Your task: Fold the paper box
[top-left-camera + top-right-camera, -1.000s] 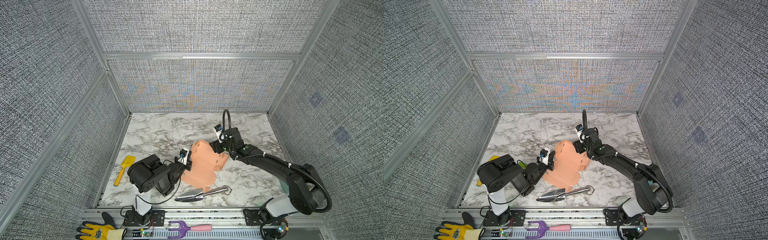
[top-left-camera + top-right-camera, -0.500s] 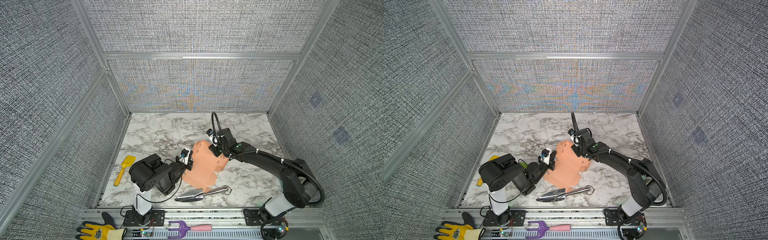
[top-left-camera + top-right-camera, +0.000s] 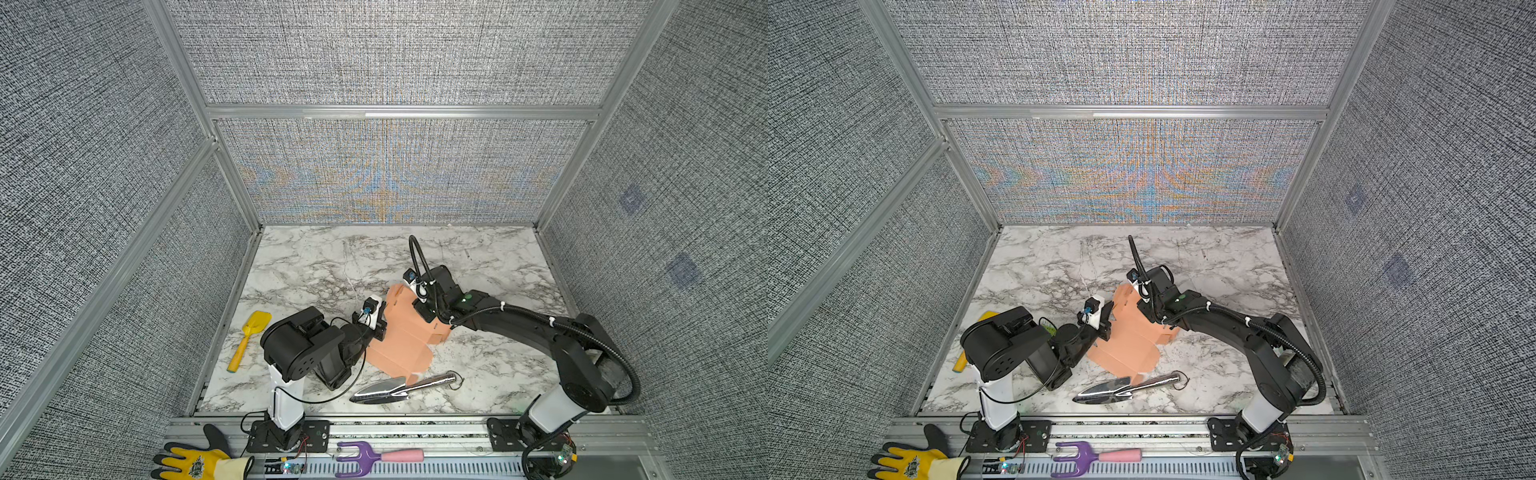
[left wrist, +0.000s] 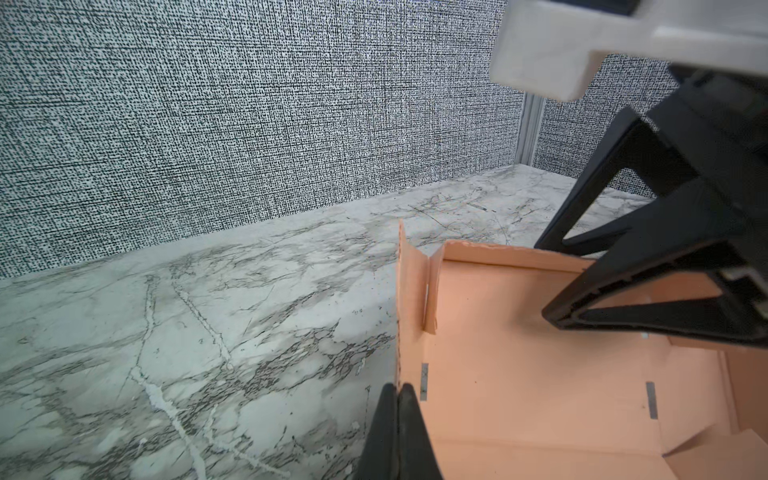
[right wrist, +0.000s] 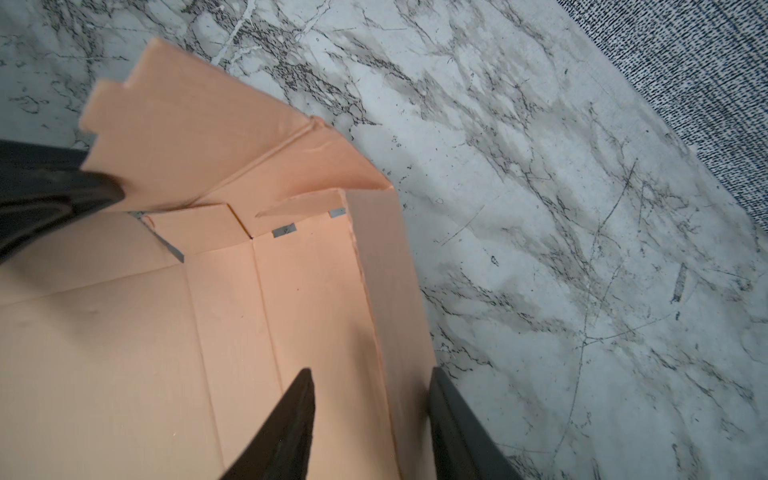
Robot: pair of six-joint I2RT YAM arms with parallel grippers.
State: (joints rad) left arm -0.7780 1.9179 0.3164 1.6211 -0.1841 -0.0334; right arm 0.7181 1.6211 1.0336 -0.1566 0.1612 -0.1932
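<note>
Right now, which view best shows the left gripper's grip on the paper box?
Left wrist: the left gripper is shut on the paper box wall edge. In both top views its wrist covers the contact. Right wrist shows only a dark shape at the frame edge, likely that gripper.

Paper box on table centre; trowel before it, perhaps touching; shovel left.

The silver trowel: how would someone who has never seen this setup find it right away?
Look at the marble table, near its front edge. There, right by the near edge of the pink paper box, lies the silver trowel. It is the only mirror-shiny metal tool; the toy shovel is yellow, the hand fork purple and pink.
</note>
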